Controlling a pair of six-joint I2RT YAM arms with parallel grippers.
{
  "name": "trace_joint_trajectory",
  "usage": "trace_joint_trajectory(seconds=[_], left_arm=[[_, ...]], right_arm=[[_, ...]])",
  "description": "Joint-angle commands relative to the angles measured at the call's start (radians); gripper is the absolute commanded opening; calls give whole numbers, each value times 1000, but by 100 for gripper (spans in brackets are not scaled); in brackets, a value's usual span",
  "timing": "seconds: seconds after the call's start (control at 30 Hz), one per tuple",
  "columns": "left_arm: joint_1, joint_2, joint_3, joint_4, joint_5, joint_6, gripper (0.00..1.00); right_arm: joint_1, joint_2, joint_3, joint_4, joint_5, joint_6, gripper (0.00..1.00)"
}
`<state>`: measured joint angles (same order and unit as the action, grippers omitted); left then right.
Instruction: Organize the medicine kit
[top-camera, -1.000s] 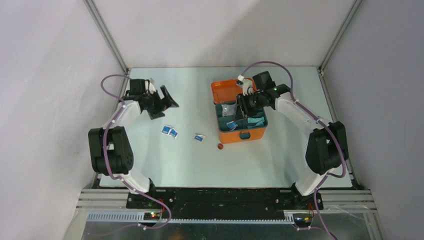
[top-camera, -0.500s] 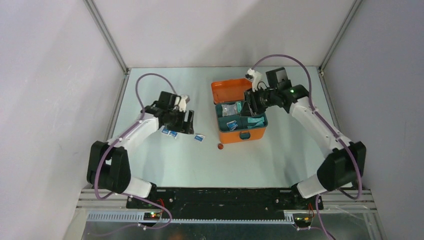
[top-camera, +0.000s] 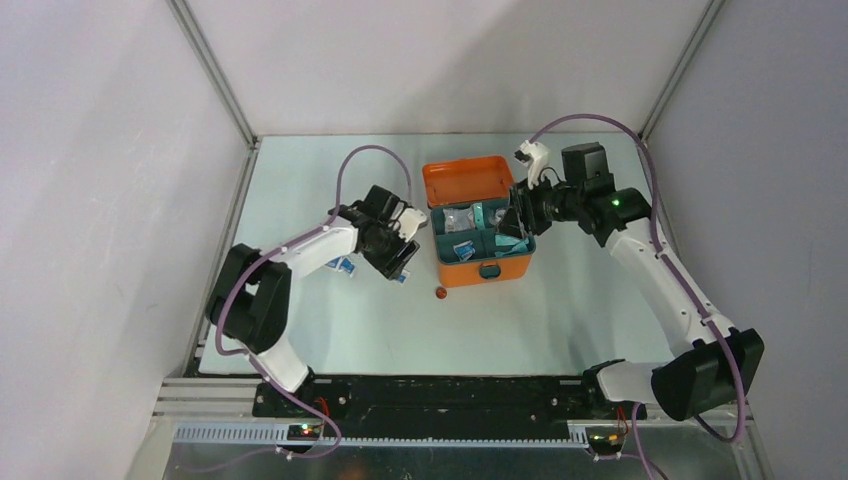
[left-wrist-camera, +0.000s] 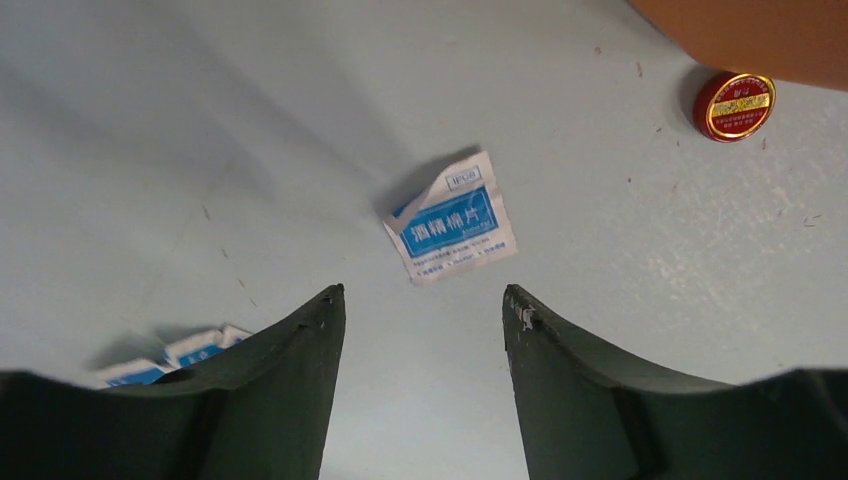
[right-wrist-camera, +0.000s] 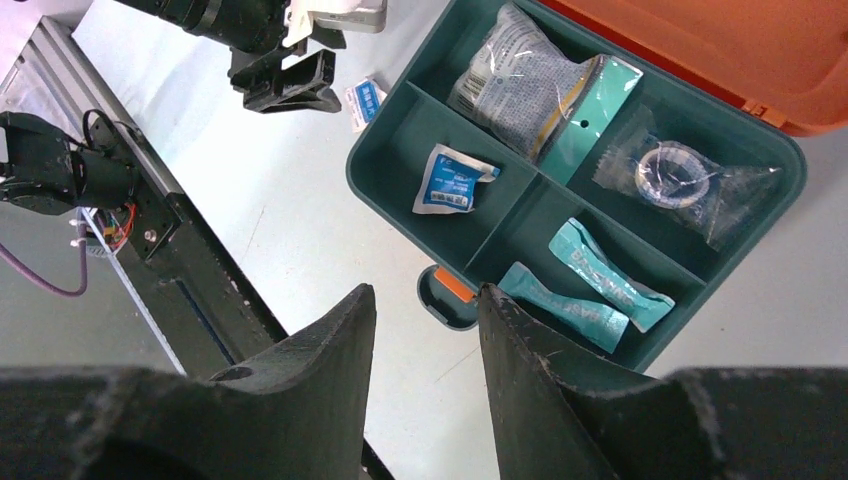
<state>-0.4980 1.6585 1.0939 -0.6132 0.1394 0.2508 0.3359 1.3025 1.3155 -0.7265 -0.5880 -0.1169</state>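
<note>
Left wrist view puts a blue-and-white packet (left-wrist-camera: 451, 221) flat on the table (left-wrist-camera: 200, 120) just ahead of my left tool (left-wrist-camera: 424, 305), whose fingers are spread with nothing between them. A small red tin (left-wrist-camera: 735, 105) lies off to the right, near the orange wall of the medicine kit (top-camera: 480, 225). That kit sits open toward the far middle of the table, lid tipped back, its teal tray (right-wrist-camera: 470, 240) already holding one such packet (right-wrist-camera: 450, 180) in the near-left compartment, plus sachets and a bagged roll in the others. My right tool (right-wrist-camera: 425, 300) hovers above the tray's right side, also parted and empty. I judge the step is picking up the loose packet. I'd centre the fingers across it, come down until the tips touch the table, and close slowly, since flat foil may slide away. Two more packets (top-camera: 344, 266) wait further left.
</note>
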Motion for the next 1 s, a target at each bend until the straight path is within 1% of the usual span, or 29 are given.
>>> trace_joint_trajectory(seconds=[0.0,0.03,0.07,0.13,0.27,0.5,0.67,0.77,0.87,0.97], left_arm=[[-16,27,83,18,20,197,62],[-19,46,91,18,17,208,61],[-22,57,111,18,12,226,56],[-23,90,138,18,8,251,52],[-26,147,168,7,47,287,50],[-29,174,171,-24,110,307,49],[-29,181,156,-33,81,320,47],[-30,192,151,-41,60,338,41],[-30,216,155,-46,18,350,38],[-29,238,172,-47,17,349,36]], right_arm=[[-24,-45,-14,44,-24,-9,47],[-30,-46,-15,44,-30,-7,47],[-35,-46,-15,44,-34,-4,47],[-44,-51,-15,41,-42,-2,47],[-57,-61,-15,32,-44,-6,47],[-85,-64,-15,28,-54,-5,46],[-92,-54,-15,37,-66,3,46],[-93,-51,-15,47,-70,11,46],[-95,-49,-14,46,-74,15,46],[-96,-49,-15,47,-75,15,46]])
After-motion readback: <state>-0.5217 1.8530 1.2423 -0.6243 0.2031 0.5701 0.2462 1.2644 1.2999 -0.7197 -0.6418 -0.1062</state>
